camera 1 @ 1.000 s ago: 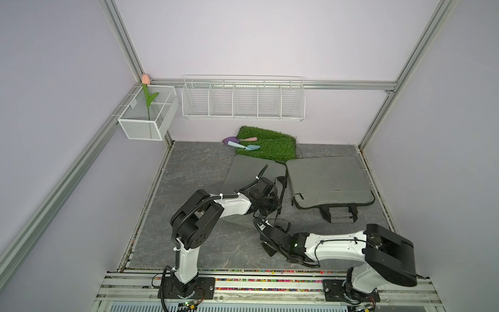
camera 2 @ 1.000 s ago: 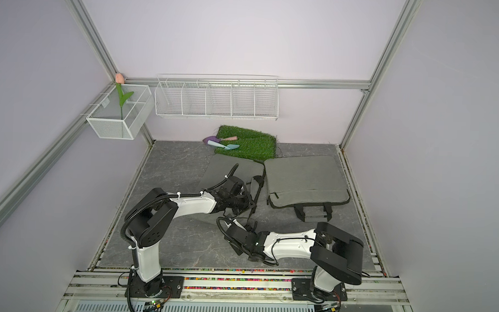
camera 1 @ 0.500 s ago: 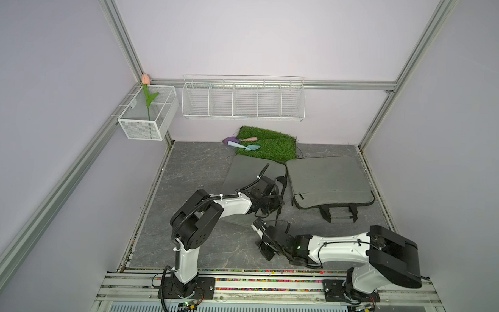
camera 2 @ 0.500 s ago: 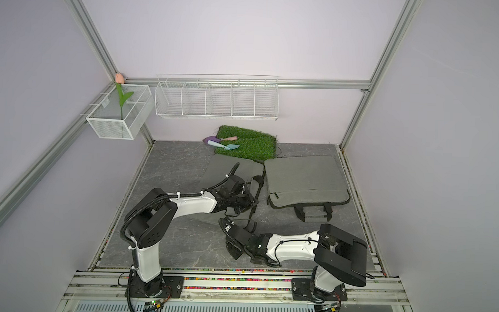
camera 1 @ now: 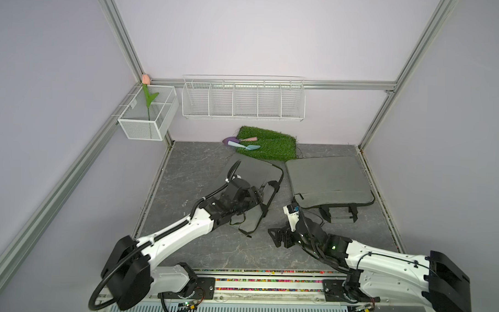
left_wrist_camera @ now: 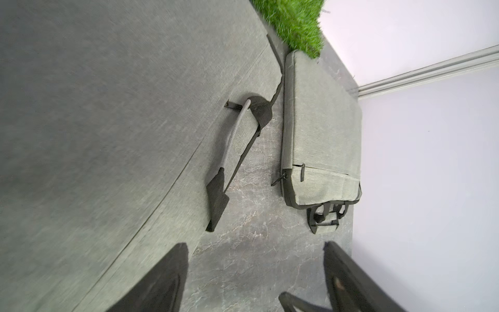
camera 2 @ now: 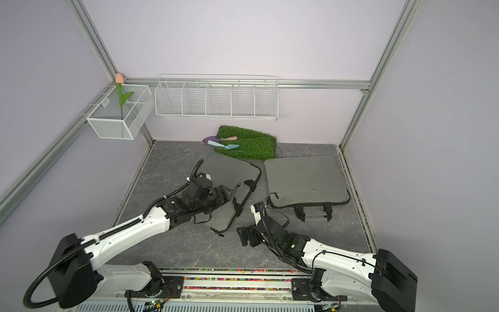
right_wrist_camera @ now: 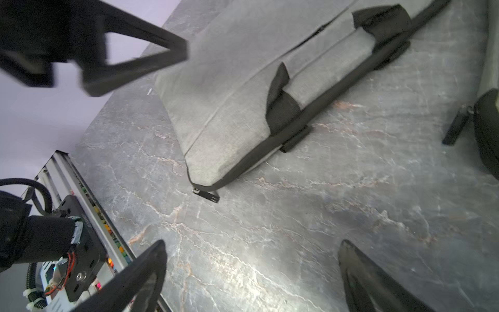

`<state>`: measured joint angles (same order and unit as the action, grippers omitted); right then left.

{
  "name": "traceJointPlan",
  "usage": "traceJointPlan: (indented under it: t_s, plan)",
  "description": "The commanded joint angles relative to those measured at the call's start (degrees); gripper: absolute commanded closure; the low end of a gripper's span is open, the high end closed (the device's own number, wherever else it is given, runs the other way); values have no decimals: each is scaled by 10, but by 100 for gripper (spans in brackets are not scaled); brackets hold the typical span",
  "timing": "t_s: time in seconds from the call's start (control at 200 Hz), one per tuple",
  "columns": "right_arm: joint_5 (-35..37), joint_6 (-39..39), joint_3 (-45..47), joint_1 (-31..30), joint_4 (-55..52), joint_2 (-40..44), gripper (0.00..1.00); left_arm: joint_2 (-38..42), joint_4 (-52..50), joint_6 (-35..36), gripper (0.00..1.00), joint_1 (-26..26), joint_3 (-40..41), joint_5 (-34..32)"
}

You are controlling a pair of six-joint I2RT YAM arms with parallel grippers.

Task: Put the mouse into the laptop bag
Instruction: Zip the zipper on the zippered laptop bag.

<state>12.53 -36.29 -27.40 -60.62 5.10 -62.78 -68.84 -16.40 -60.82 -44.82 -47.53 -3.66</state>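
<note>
The grey laptop bag lies flat left of the floor's middle, its black-edged side and handle facing right. My left gripper hovers over the bag's near part; in the left wrist view this gripper is open with bare floor between its fingers. My right gripper sits low beside the bag's near corner. It is open too, and in the right wrist view the gripper holds nothing. The mouse is out of view.
A second grey bag with black handles lies to the right. A patch of fake grass with small garden tools is at the back. White wire baskets hang on the back wall.
Both grippers have gone from shut to open. The right gripper has risen a little beside the bag.
</note>
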Motion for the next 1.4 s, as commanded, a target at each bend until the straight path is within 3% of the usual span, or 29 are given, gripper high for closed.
traceJointPlan:
  t_s: [0.0,0.075,0.23,0.37,0.49,0.8,0.96,1.21,1.28,1.4]
  plan:
    - [-20,-67,1,3,29,-14,2,68,-74,6,22,-21,75,-73]
    - [-23,-99,-18,4,41,-50,2,155,-85,5,23,-43,138,-103]
    - [-64,-160,-50,4,124,-136,2,330,-62,0,23,-57,280,-82]
    - [-97,-209,-58,1,200,-205,4,421,-100,3,24,-59,338,-86]
    - [-115,-248,-57,0,272,-267,13,466,-92,16,25,-58,366,-78]
    - [-125,-276,-95,-2,301,-344,20,417,-46,45,30,-59,379,-66]
    - [-131,-286,-113,1,306,-370,40,367,11,57,31,-64,383,-59]
    - [-147,-298,-129,20,318,-386,86,331,55,78,31,-73,383,-59]
    - [-151,-301,-132,24,322,-389,93,329,66,81,31,-78,387,-61]
    - [-158,-307,-136,33,326,-385,94,321,95,87,31,-84,402,-65]
